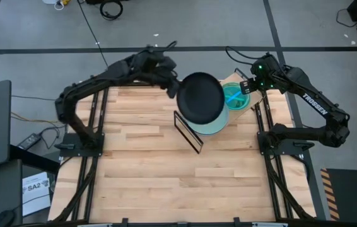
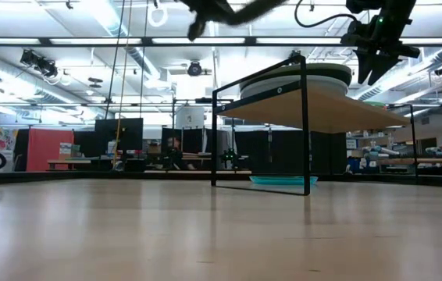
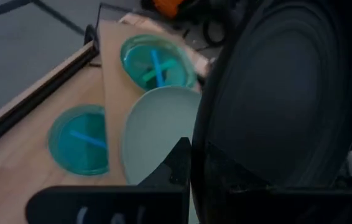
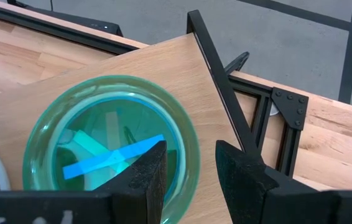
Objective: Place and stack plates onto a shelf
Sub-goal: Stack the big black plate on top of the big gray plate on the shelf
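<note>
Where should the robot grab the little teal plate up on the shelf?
Probably by its rim. The teal plate lies flat on the shelf, so only its raised edge offers a hold. The open right gripper hangs just above that edge, so coming straight down, one finger inside the rim and one outside, looks best.

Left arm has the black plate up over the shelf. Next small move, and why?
Probably lower it: the left gripper is shut on the black plate, held above the mint green plate on the shelf. The right gripper hovers open over the teal plate.
</note>
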Robot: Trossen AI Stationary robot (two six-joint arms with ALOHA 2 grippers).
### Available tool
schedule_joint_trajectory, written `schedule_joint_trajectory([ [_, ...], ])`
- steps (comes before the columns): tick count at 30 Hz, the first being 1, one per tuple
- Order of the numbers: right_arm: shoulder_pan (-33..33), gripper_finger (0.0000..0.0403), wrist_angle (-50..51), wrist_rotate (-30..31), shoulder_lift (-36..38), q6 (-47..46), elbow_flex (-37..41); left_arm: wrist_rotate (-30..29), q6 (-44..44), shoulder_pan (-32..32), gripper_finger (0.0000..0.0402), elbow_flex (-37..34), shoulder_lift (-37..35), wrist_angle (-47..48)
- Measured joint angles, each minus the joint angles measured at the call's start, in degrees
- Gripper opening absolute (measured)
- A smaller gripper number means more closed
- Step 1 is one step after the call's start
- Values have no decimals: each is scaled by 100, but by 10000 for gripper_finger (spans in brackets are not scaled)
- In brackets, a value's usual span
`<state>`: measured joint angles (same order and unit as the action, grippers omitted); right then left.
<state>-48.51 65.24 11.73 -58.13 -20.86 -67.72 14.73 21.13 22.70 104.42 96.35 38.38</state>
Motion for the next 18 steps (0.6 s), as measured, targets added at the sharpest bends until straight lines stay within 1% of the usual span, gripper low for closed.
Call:
schedule_joint_trajectory([
  [3,0,143,-1,0,0,0,0,11,-125,8,17,382,451,210],
  [7,0,143,1,0,0,0,0,169,-153,6,17,654,894,318],
  [11,0,143,-1,2,0,0,0,205,-148,4,17,668,1244,368],
  [18,0,143,0,2,0,0,0,243,-141,6,17,667,1635,402],
])
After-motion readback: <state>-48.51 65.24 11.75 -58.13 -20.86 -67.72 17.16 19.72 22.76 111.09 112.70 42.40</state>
